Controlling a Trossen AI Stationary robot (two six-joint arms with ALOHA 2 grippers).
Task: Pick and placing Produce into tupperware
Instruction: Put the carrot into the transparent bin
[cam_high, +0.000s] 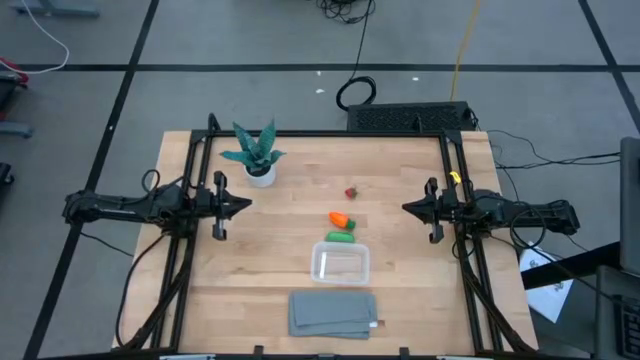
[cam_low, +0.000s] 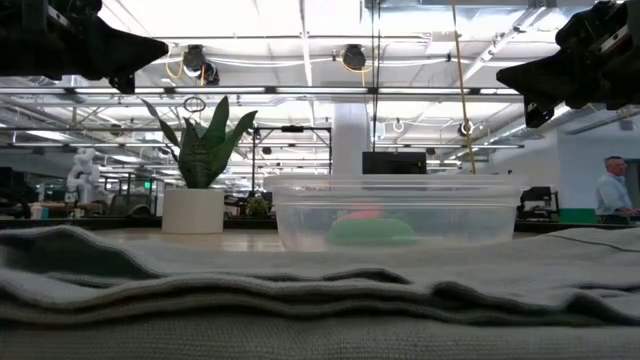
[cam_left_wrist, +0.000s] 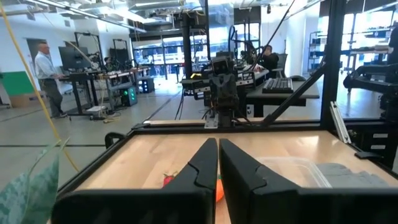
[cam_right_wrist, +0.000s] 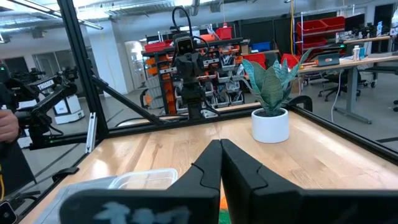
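Note:
The orange carrot (cam_high: 341, 219) with its green tip lies mid-table, the green pod (cam_high: 340, 237) just nearer, the small red berry (cam_high: 351, 193) farther back. The clear tupperware (cam_high: 341, 264) stands on the table in front of the pod; in the low view the tupperware (cam_low: 398, 212) shows the pod (cam_low: 372, 231) through its wall. My left gripper (cam_high: 249, 205) hovers shut at the table's left side, raised above the wood. My right gripper (cam_high: 405, 207) hovers shut at the right side. In the left wrist view the berry (cam_left_wrist: 168, 180) and carrot (cam_left_wrist: 219, 190) peek past the shut fingers.
A teal-leaved plant in a white pot (cam_high: 259, 156) stands at the far left, near my left gripper. A grey folded cloth (cam_high: 333, 313) lies at the near edge, in front of the tupperware. Black frame rails (cam_high: 190, 190) run along both table sides. A person (cam_left_wrist: 46, 71) stands beyond the table.

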